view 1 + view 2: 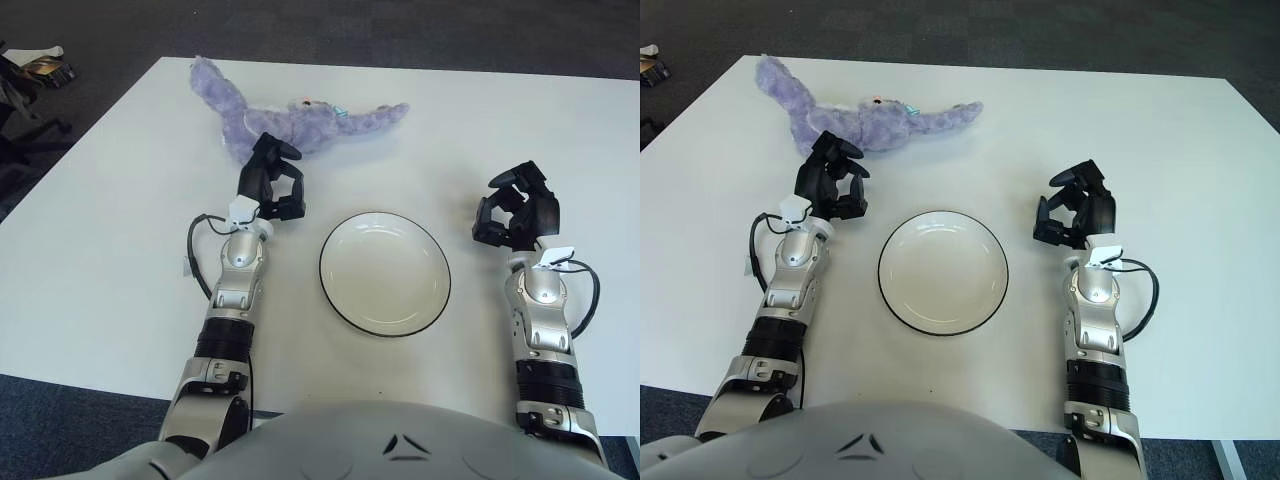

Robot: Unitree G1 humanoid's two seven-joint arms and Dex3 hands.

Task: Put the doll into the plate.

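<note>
A purple plush doll (pixel 290 120) lies stretched out on the far left part of the white table (pixel 120 240). A white plate (pixel 385 272) with a dark rim sits in the middle near me, with nothing in it. My left hand (pixel 274 185) hovers just in front of the doll, its fingers curled and holding nothing; its top overlaps the doll's lower edge. My right hand (pixel 518 208) shows to the right of the plate, fingers relaxed and holding nothing.
The table's far edge runs behind the doll, with dark carpet (pixel 400 30) beyond. A chair base and some clutter (pixel 35 75) stand on the floor at the far left. My torso (pixel 390 445) fills the bottom of the view.
</note>
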